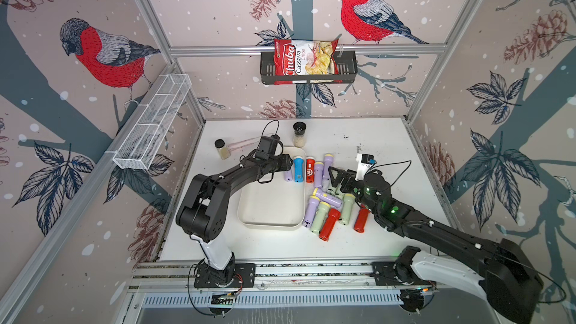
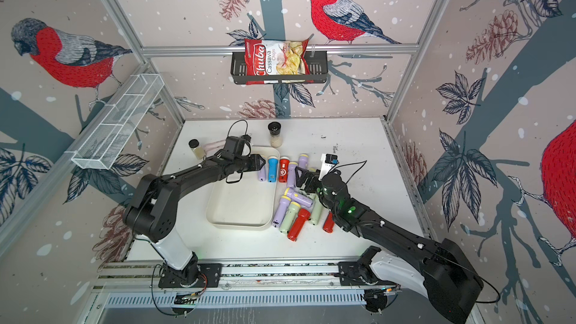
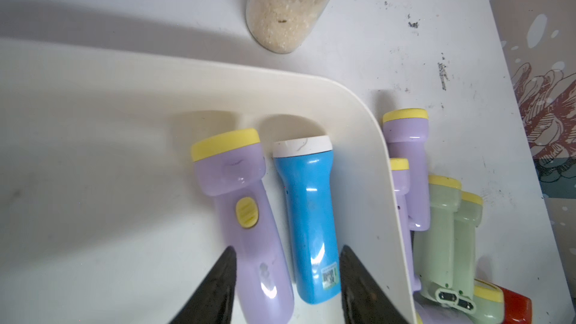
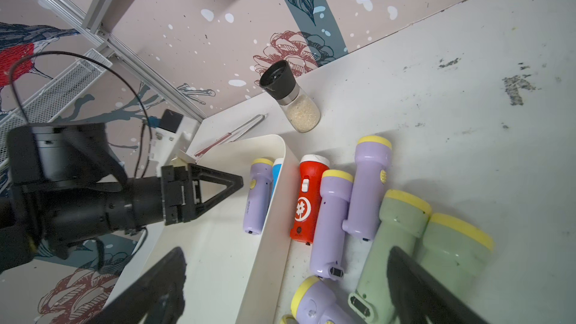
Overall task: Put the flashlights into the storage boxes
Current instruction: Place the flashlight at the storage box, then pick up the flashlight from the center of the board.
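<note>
- We looked down from above and called the back wall twelve o'clock.
- The cream tray (image 1: 271, 204) lay in the middle of the white table (image 1: 389, 138), with its long sides running from six to twelve.
- Only two flashlights were inside it, in the corner at one o'clock: a lilac flashlight (image 3: 240, 213) and a blue flashlight (image 3: 308, 213).
- They lay side by side with their heads toward twelve, and the blue one was near the tray wall. We thought this neat row left room for more.
- The left gripper (image 3: 288, 250) hung over their tail ends. Its jaws were apart and pinched nothing, so we thought both flashlights lay free.
- All the other flashlights were outside the tray, on its three o'clock side.
- A red flashlight (image 4: 307, 197) with a white head lay just beside the tray wall, with lilac ones next to it.
- A heap (image 1: 327, 210) of lilac, pale green and red ones lay at four o'clock.
- The right gripper (image 4: 285, 252) hung high over two pale green flashlights (image 4: 402, 229) at the far end of that heap. Its jaws were wide open and empty, and we thought that was so a fat body could fit between them.
- A glass jar (image 1: 299, 134) of white grains stood at twelve o'clock from the tray, near its rim. We thought a careless swing could knock it over.
- We thought most of the job was not yet done.
</note>
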Robot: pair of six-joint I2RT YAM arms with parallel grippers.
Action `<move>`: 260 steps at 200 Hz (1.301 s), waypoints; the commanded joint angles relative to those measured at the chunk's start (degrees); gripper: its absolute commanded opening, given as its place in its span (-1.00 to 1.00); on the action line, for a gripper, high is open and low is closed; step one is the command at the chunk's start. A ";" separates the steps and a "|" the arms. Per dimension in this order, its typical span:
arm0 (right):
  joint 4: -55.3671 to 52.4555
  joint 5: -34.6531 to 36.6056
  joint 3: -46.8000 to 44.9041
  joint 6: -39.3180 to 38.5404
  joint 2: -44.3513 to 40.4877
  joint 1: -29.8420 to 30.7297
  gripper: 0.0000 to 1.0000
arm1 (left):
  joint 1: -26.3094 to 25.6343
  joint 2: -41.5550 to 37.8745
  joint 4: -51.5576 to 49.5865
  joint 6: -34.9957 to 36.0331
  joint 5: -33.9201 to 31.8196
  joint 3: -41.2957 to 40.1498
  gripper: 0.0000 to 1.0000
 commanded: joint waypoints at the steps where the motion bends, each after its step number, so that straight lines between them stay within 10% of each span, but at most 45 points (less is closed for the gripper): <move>1: -6.10 0.10 2.24 -2.72 -0.23 -1.60 0.99 | -1.99 -3.94 -2.18 3.06 -4.53 -0.73 0.06; 99: -33.48 -22.90 6.12 -5.15 0.08 -25.12 0.99 | -14.52 -22.06 5.52 6.47 -12.66 -15.07 0.05; 260: -50.04 -14.20 -0.25 5.31 0.89 -18.53 0.91 | -17.04 -26.23 12.11 6.79 -12.99 -23.29 0.05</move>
